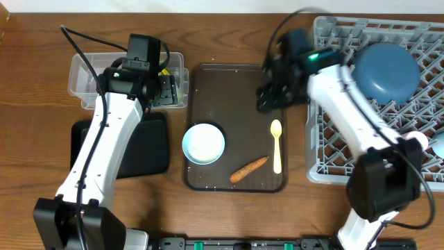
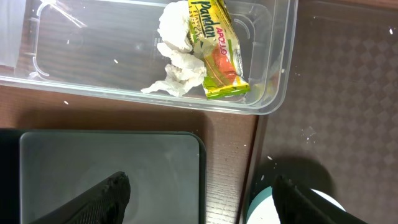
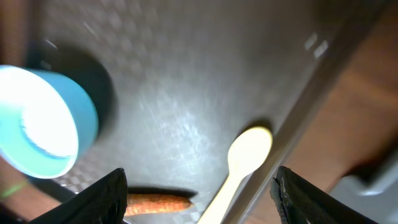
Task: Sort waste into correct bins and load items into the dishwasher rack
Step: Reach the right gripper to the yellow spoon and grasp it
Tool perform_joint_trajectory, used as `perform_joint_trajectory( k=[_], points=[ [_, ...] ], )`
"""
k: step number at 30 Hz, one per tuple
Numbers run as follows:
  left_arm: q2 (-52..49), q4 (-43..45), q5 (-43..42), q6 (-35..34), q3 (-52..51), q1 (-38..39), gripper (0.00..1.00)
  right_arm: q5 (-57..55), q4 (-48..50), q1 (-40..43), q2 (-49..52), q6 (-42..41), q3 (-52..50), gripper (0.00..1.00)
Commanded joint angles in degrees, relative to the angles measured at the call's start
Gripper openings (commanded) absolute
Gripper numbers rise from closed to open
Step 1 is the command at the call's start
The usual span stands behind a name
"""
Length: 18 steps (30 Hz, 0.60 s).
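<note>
We see a brown wooden table (image 1: 31, 160) filling the view, its grain running sideways, under soft, even light that casts faint shadows. Along its near edge lies a dark strip (image 1: 229, 244), perhaps a rail.

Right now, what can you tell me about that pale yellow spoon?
The spoon is pale yellow, seemingly plastic, with a rounded bowl and a slim straight handle. It lies flat on the dark brown tray near the edge by the rack, bowl end away from the robot. A carrot piece lies close beside its handle.
</note>
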<state>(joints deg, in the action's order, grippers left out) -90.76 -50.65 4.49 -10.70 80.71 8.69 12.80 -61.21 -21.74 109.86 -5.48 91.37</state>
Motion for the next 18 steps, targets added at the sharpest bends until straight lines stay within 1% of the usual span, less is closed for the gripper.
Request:
perform_joint_trajectory(
  k=[1,5,10,13,18],
  points=[
    [0.2,-0.1,0.5,-0.8,0.5,-0.3,0.75,-5.1,0.4,-2.7,0.2,-8.8,-4.4,0.74],
    [0.2,-0.1,0.5,-0.8,0.5,-0.3,0.76,-5.1,1.0,-4.5,0.2,-12.9,-8.6,0.74],
    [0.2,-0.1,0.5,-0.8,0.5,-0.3,0.76,-5.3,3.5,-5.8,0.2,-14.8,-13.3,0.74],
    [0.2,-0.1,0.5,-0.8,0.5,-0.3,0.76,-8.0,3.9,-6.1,0.2,-17.6,-15.4,0.73],
    [0.2,-0.1,0.5,-0.8,0.5,-0.3,0.76,-9.8,5.7,-6.1,0.2,-18.3,-17.3,0.74]
  ],
)
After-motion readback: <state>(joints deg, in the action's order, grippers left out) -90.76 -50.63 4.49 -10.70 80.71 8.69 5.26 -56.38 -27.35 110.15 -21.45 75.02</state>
